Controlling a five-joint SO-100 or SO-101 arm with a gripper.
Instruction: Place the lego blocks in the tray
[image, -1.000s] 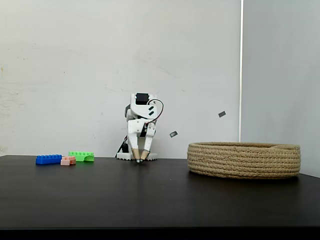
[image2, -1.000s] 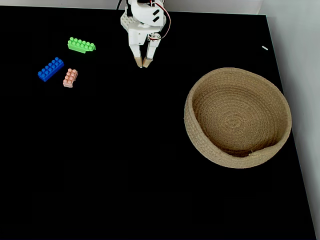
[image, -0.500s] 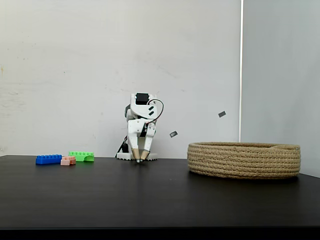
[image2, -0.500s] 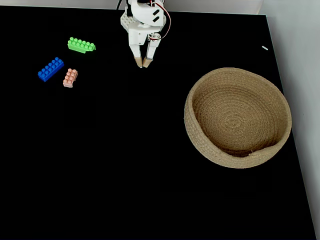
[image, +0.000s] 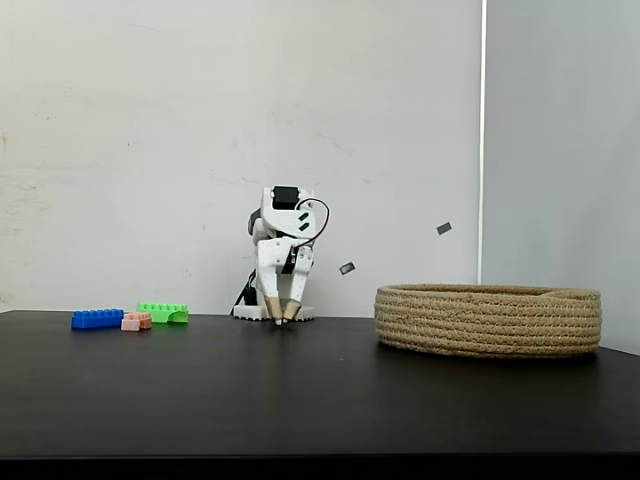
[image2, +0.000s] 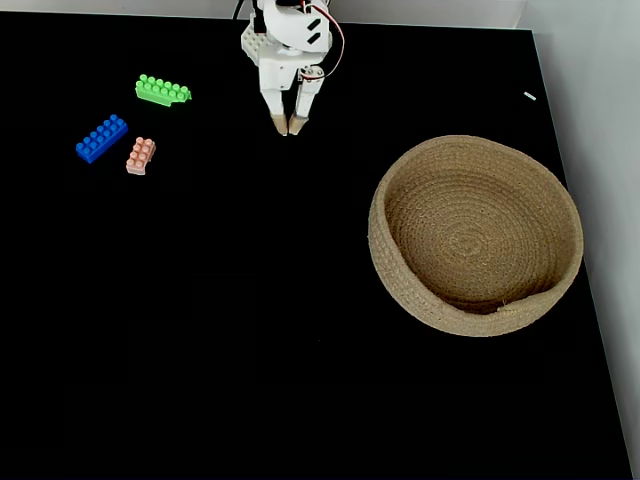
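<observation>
No brand, label or writing can be read on anything. The white two-finger tool (image2: 290, 126) hangs tip-down at the far edge of the black bench (image2: 250, 330), its tan-tipped fingers fully shut with the tips meeting, pinching nothing; in the side fixed view the tool (image: 279, 320) reaches nearly to the bench top, and whether it touches cannot be told.

Taking the tool as landmark: in the top-down fixed view the long bright green studded brick (image2: 163, 91) lies to its left, the long blue studded brick (image2: 101, 138) farther left and nearer the camera, and the short pink studded brick (image2: 140, 155) just beside the blue one, apart from it. All three rest on the bench, well apart from the wide round basket tray of coiled tan rope (image2: 395, 275), which sits to the tool's right.

From the side, the pink brick (image: 136, 322) partly overlaps the green brick (image: 165, 312) and the blue brick (image: 97, 318), so their gaps are hidden, and the tray wall (image: 488, 322) hides the tray's inside. The arm's base is cut off at the top-down view's upper edge.
</observation>
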